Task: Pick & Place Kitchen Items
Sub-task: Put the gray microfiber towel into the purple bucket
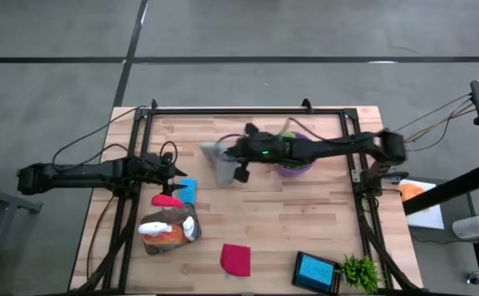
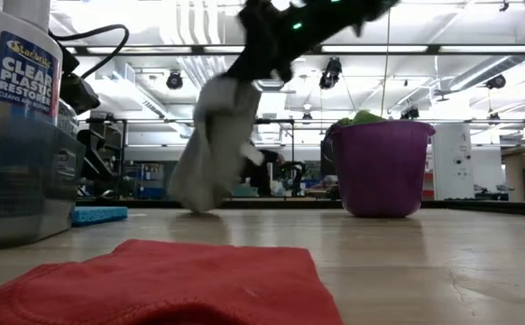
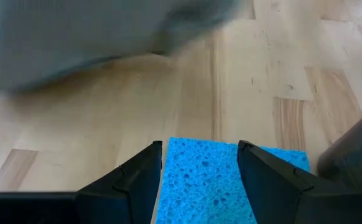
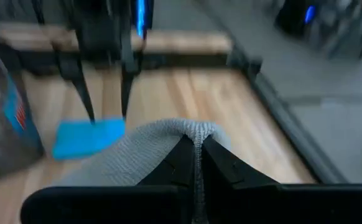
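Note:
My right gripper (image 1: 233, 156) is over the table's middle, shut on a grey cloth (image 2: 216, 144) that hangs below it, left of a purple bucket (image 2: 380, 167) with a green cloth (image 2: 363, 117) in it. Whether the grey cloth's lower end (image 2: 193, 204) touches the table, I cannot tell. My left gripper (image 3: 199, 146) stands open at the table's left, its fingers over a blue sponge (image 3: 212, 183) that lies flat on the wood. A red cloth (image 1: 235, 259) lies near the front edge. My right gripper pinches a bunched fold of the grey cloth (image 4: 197, 132) between its two fingertips. The fingers slant down from the table's right side. The cloth hangs slack below them (image 2: 210, 162).
Spray bottles and a white bottle (image 1: 169, 228) stand together at the front left, with a pink-red thing (image 1: 167, 200) just behind them. A blue sponge on a black tray (image 1: 316, 271) and a small green plant (image 1: 360, 271) are at the front right. A black frame (image 1: 248, 109) borders the table.

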{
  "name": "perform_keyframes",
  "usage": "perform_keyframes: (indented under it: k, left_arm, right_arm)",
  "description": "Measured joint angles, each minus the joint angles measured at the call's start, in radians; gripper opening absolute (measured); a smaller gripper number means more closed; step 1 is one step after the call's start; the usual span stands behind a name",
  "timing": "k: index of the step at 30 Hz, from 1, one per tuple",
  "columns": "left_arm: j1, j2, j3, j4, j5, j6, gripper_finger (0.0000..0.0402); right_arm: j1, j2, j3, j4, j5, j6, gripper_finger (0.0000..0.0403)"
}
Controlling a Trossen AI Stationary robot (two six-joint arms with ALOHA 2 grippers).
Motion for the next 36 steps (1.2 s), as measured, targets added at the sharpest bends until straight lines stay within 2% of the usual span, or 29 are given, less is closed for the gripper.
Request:
perform_keyframes:
  k: [9, 13, 24, 31, 36]
  left_arm:
    - [0.0, 0.0, 0.0, -0.003, 0.0, 0.0, 0.0214]
    - [0.0, 0.0, 0.0, -0.003, 0.0, 0.0, 0.0214]
    - [0.0, 0.0, 0.0, -0.006, 0.0, 0.0, 0.0214]
    - [0.0, 0.0, 0.0, -0.006, 0.0, 0.0, 0.0214]
    - [0.001, 0.0, 0.0, -0.006, 0.0, 0.0, 0.0214]
  right_arm:
    - [0.012, -0.371, -0.433, 0.557, -0.02, -0.042, 0.0018]
    - [0.03, -0.523, -0.539, 0.656, -0.02, -0.071, 0.0018]
    - [0.042, -0.851, -0.575, 0.584, -0.006, -0.123, 0.0018]
    - [0.047, -0.983, -0.575, 0.333, 0.156, -0.116, 0.0018]
    - [0.05, -1.016, -0.575, 0.173, 0.201, -0.035, 0.0018]
